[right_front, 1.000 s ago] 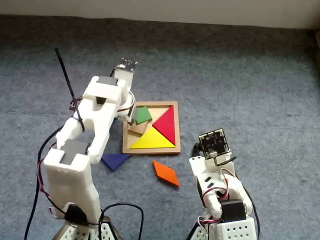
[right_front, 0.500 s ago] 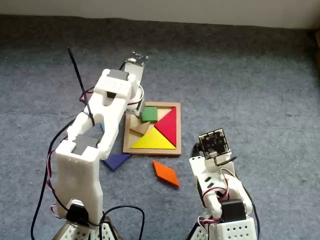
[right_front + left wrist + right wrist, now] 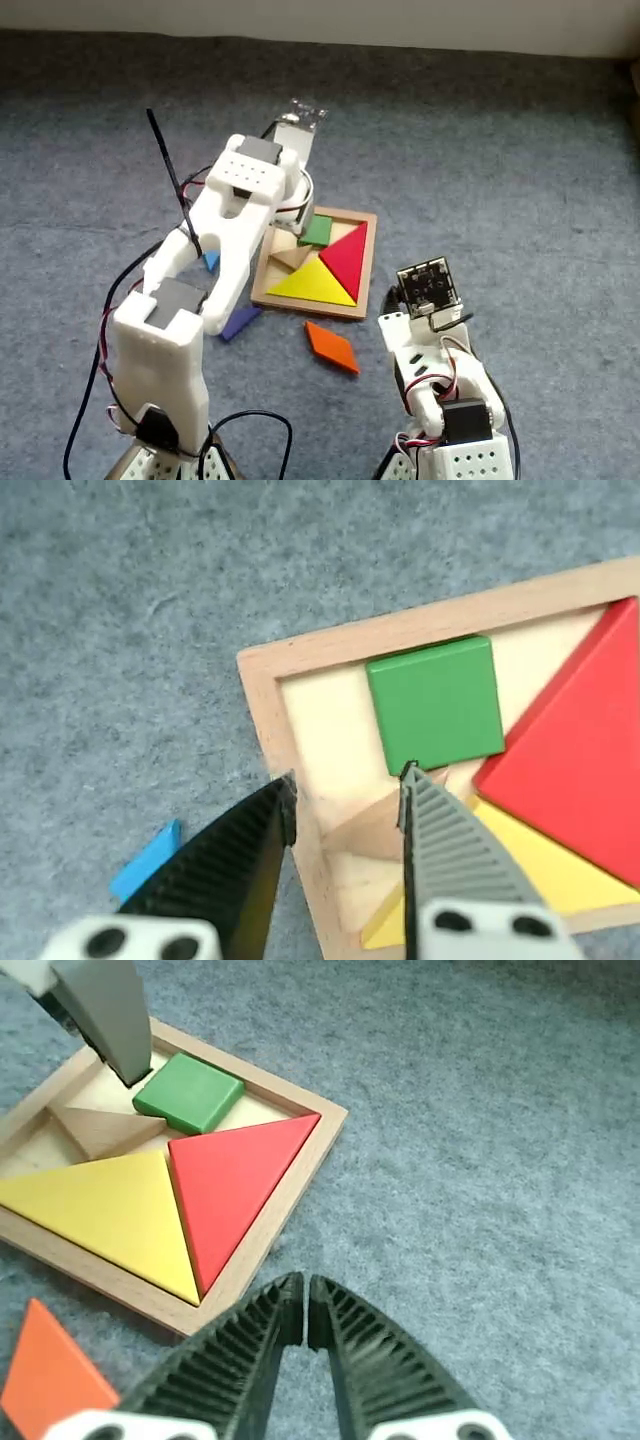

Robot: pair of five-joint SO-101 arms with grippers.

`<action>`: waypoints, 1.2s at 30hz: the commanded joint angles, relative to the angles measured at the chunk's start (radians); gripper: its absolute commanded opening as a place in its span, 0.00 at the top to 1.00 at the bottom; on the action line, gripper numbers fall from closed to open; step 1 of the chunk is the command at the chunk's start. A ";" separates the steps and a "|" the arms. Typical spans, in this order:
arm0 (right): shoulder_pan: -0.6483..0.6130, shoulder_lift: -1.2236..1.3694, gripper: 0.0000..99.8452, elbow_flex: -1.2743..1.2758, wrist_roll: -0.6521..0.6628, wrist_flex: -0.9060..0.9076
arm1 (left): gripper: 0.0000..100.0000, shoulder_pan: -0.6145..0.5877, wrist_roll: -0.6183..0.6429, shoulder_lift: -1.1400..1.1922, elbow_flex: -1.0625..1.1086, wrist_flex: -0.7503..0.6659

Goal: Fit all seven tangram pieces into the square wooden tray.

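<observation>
- A light blue piece (image 3: 210, 262) and a dark blue piece (image 3: 240, 320) lie on the table beside the left arm, outside the tray.
- The left claw (image 3: 348, 780) is moderately open and holds nothing. It hangs over a corner of the wooden tray (image 3: 350, 640), with one tip above the rim and the other at the edge of the green square (image 3: 435, 705).
- The green square lies against the rim. A plain wood triangle (image 3: 290, 258), a yellow triangle (image 3: 310, 285) and a red triangle (image 3: 345, 258) also lie flat in the tray.
- An orange parallelogram (image 3: 332, 346) lies on the table just in front of the tray.
- The right claw (image 3: 305, 1305) is closed on nothing and held back from the tray.
- The pieces look thin, stiff and light, and their painted faces are probably slick. The best hold is likely across two opposite edges, with the tips pressed low against the table.
- No writing is readable on the pieces or tray.
</observation>
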 commanded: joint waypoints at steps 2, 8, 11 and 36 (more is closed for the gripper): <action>-0.008 -0.012 0.97 0.007 0.014 -0.027 | 0.82 -0.004 -0.012 -0.065 0.033 0.005; -0.008 -0.012 0.97 0.007 0.014 -0.027 | 0.82 -0.058 -0.025 -0.061 0.068 -0.038; -0.008 -0.012 0.97 0.007 0.014 -0.027 | 0.82 -0.081 -0.060 -0.058 0.090 -0.044; -0.008 -0.012 0.97 0.007 0.014 -0.028 | 0.82 -0.076 -0.069 -0.369 0.420 -0.057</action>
